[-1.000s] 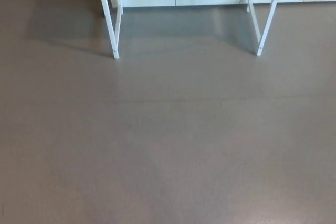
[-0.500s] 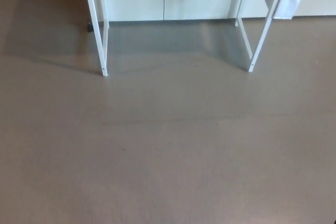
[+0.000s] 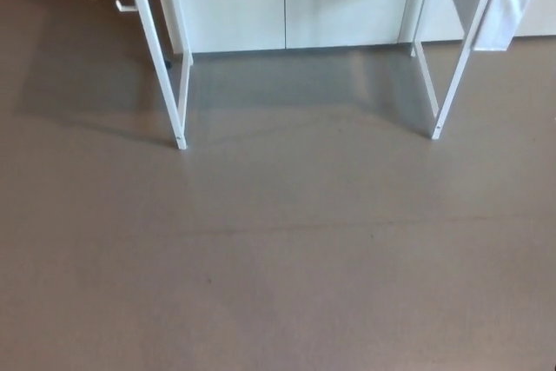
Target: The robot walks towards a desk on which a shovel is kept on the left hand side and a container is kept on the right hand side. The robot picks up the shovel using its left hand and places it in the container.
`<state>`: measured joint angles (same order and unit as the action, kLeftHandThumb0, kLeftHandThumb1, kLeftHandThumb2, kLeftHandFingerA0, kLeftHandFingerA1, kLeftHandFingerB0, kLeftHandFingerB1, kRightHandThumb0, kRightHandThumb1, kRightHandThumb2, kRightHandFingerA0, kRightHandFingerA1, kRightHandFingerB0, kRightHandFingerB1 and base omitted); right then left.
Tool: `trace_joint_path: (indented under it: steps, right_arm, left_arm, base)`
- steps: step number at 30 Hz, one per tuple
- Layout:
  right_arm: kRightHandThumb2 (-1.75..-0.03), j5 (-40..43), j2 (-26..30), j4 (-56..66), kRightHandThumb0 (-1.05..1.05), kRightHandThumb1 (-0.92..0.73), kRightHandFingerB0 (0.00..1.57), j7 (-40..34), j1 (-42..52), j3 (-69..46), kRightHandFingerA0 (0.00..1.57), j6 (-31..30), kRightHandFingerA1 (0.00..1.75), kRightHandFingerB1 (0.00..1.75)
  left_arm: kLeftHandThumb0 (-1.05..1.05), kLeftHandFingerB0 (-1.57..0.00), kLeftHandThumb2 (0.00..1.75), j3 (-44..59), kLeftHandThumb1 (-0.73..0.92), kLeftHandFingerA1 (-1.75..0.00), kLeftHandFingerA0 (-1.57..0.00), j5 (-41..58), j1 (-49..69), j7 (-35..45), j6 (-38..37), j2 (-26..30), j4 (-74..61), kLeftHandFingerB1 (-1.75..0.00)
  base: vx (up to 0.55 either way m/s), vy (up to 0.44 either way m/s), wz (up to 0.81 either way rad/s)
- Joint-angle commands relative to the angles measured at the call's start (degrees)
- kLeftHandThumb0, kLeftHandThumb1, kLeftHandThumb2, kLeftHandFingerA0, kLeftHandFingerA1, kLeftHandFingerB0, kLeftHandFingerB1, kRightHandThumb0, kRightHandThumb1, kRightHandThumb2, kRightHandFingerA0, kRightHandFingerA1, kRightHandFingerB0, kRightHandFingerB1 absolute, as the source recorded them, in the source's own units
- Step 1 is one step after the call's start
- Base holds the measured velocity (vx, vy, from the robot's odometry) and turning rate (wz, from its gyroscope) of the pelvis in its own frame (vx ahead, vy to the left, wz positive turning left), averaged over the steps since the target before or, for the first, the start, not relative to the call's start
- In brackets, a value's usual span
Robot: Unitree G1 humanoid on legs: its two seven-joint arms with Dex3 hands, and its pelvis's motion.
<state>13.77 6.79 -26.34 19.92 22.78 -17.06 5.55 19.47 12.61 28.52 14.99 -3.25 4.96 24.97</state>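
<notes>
Fingers of neither hand appeared anywhere in the head view, so whether they were spread or curled could not be told; no arm or forearm showed either.

Nearest the camera lay a broad stretch of bare grey-brown floor [image 3: 278, 284], smooth, with a faint seam running across it and no obstacle on it. Farther off stood the white frame of the desk: its left leg [image 3: 165, 67] met the floor at picture left, its right leg [image 3: 452, 67] at picture right, and a soft shadow spread between them. Beyond the legs were pale cabinet doors [image 3: 287, 6] with dark handles near the top edge. A white cloth or panel [image 3: 504, 6] hung by the right leg, and a small white fitting [image 3: 126, 6] stuck out past the left leg.

The desktop was cut off above the frame, so the shovel and the container were both out of sight; by the task they should have been on that surface, shovel to the left, container to the right.

The step in hand looked to be the approach, with the task barely begun. Done well, it probably called for walking straight at the gap between the two legs, staying centred, stopping short of the frame, and lifting the gaze until the desktop came into view before any reach with the left hand.
</notes>
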Motion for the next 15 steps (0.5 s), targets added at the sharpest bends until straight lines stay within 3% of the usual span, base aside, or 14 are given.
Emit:
trace_joint_path:
  steps: [1,6,7,8,12,13,15]
  right_arm:
    - [-0.59,-0.61,0.53,-0.37,-0.29,-0.62,0.36,0.10,0.50,0.45,0.53,2.17,0.52,0.39]
    - [-0.58,-1.22,-0.20,-0.08,-0.29,-0.62,0.37,-0.88,2.70,1.16,0.56,2.34,0.53,0.39]
    - [-0.59,-1.34,-0.12,-0.11,-0.29,-0.62,0.36,-0.62,3.15,1.27,0.53,2.99,0.53,0.39]
    - [-0.58,-1.37,0.21,-0.43,-0.30,-0.62,0.36,-0.06,3.36,1.32,0.51,3.88,0.53,0.40]
    - [-0.58,-1.71,0.56,-1.90,-0.33,-0.62,0.37,-0.08,2.50,1.58,0.53,4.45,0.51,0.38]
    - [-0.80,-2.19,0.83,-2.71,-0.41,-0.49,0.30,-0.18,2.04,1.79,0.47,4.84,0.59,0.49]
    - [-0.79,-3.07,1.38,-4.33,-0.42,-0.49,0.31,-0.35,1.29,2.20,0.47,6.25,0.59,0.49]
  left_arm:
    - [-0.11,-0.35,0.56,1.38,0.58,-0.45,-0.38,2.06,-0.22,-3.10,1.58,-2.01,-2.17,-0.36]
    - [-0.10,-0.34,0.57,2.48,0.60,-0.45,-0.35,2.58,-0.22,-4.19,0.15,-5.11,-2.29,-0.36]
    - [-0.09,-0.20,0.90,2.21,0.43,-0.57,-0.25,2.21,-0.03,-3.83,-0.50,-5.32,-1.83,-0.52]
    - [-0.14,-0.33,0.60,1.60,0.60,-0.45,-0.36,1.06,0.41,-4.86,-0.91,-5.89,-1.93,-0.37]
    - [-0.15,-0.37,0.58,0.92,0.56,-0.46,-0.39,-0.86,1.04,-3.48,-5.27,-4.07,1.31,-0.38]
    - [-0.16,-0.37,0.60,1.07,0.55,-0.46,-0.39,-0.82,1.23,-3.32,-5.37,-3.53,1.54,-0.39]
    - [-0.13,-0.38,0.56,0.97,0.57,-0.47,-0.43,-1.15,2.09,-3.45,-5.88,-2.99,1.13,-0.37]
  base:
    - [0.13,0.079,-0.10]
    - [0.24,0.180,-0.12]
    - [0.21,0.179,-0.05]
    - [0.22,0.116,0.06]
    - [0.20,0.079,0.07]
    - [0.20,0.013,0.10]
    - [0.17,-0.034,0.10]
